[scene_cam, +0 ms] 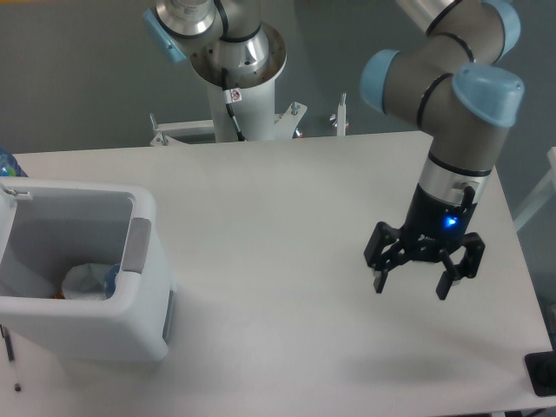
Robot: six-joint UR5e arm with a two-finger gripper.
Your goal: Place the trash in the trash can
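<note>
from my seat i see the gripper (412, 285) hanging over the right side of the white table (287, 217), its two black fingers (380, 276) spread apart with nothing between them, pointing down. a small blue light glows on the wrist just above the fingers. the arm (460, 113) rises from there in grey segments with pale blue joint caps and bends back out of the top edge of the view toward the base (239, 61), which is mounted at the far edge of the table.

the trash can (143, 287) sits at the left end of the table, well apart from the gripper, a white boxy bin with a thick rim and a grey handle patch on the rim side facing the gripper. looking down into it i can make out the cone-shaped paper cup (82, 282), white and crumpled-looking, lying at the bottom. just beside it, against the bin's right inner wall, a bit of bluish clear plastic shows, which i take to be the bottle (112, 278); most of it is hidden by the rim, so i cannot tell how it lies.

a dark object (543, 373) shows at the table's near right corner, cut off by the frame
</note>
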